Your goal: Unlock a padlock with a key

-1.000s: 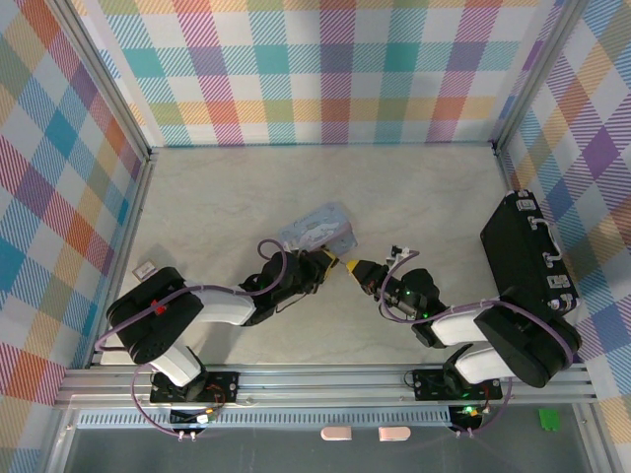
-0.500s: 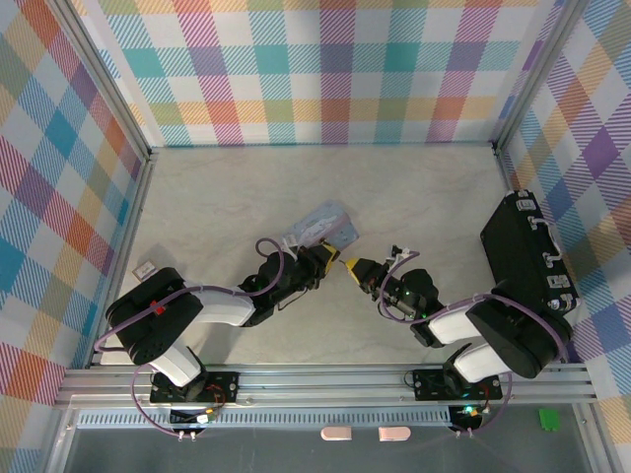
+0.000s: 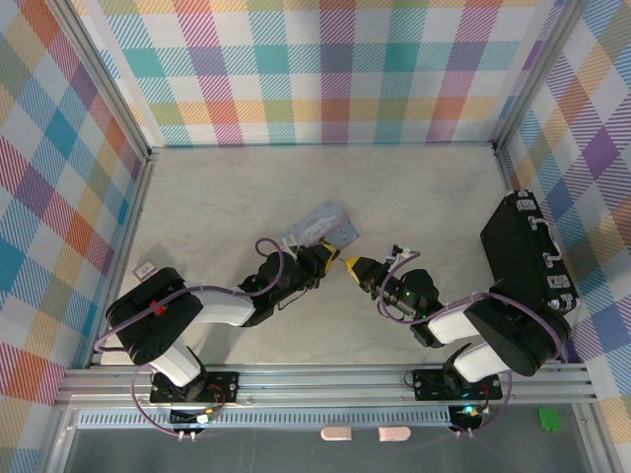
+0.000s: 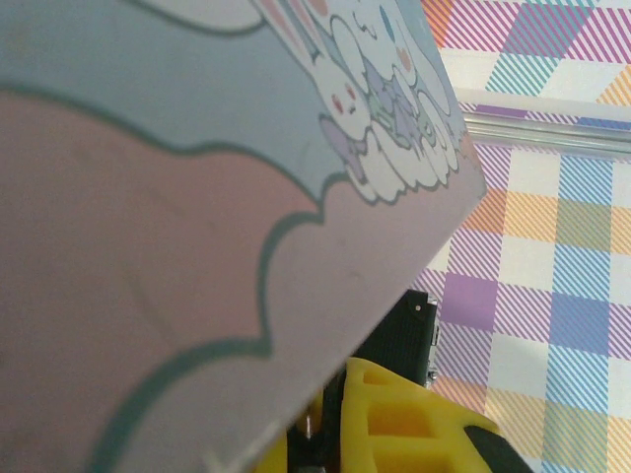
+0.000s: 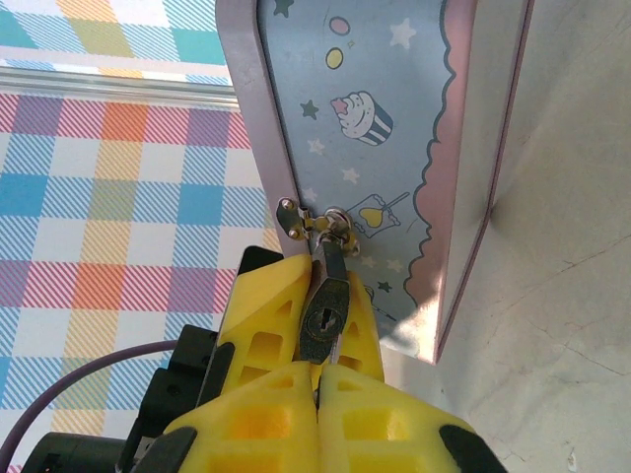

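Right hand [image 3: 348,263] edged left; left hand [image 3: 328,258] — pinching padlock [image 5: 322,320].

No lettering or numbers can be read (the pastel tin [image 5: 375,148] carries only cartoon drawings).

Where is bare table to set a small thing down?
Free: the far strip of table between the back wall and the cartoon tin; also the patch between the tin and the black case. Crowded: the middle, where the left arm and right arm meet at the tin.
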You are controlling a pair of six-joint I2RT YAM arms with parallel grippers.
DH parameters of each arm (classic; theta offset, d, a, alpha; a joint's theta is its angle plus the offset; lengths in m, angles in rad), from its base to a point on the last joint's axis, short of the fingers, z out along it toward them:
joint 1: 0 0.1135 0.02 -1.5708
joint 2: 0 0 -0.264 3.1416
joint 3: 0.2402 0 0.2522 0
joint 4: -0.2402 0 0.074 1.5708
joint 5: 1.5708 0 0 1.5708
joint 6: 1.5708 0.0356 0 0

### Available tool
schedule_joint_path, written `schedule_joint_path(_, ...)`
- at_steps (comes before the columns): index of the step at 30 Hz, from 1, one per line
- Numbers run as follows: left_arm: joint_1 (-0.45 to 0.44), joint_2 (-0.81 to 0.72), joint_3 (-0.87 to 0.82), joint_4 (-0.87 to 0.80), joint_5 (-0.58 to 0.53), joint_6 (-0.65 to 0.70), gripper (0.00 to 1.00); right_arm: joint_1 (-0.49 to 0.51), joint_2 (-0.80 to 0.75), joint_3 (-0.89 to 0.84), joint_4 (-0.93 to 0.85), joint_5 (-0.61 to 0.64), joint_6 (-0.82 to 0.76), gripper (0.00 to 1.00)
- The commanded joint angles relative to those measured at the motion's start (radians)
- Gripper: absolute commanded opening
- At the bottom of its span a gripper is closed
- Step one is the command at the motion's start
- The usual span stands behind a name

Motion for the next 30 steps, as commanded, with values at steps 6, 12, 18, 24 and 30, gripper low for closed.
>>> schedule_joint_path(6,-0.017,-0.001,0.008,0.112,-0.015,-0.013,0.0,0.01,-0.001,0.025,0.061,0.01,0.001,0.0)
schedule_joint_path(12,-0.022,0.007,0.013,0.119,-0.013,-0.017,0.0,0.01,-0.002,0.03,0.061,0.021,-0.002,0.0)
schedule_joint_path(18,-0.03,0.004,0.016,0.123,-0.013,-0.019,0.0,0.01,0.01,0.038,0.061,0.025,-0.001,0.0)
schedule_joint_path(24,-0.04,0.009,0.026,0.131,-0.01,-0.027,0.0,0.01,0.022,0.039,0.061,0.033,0.002,0.0)
schedule_joint_path(30,-0.055,0.014,0.042,0.14,-0.006,-0.051,0.0,0.01,0.036,0.046,0.061,0.03,0.003,0.0)
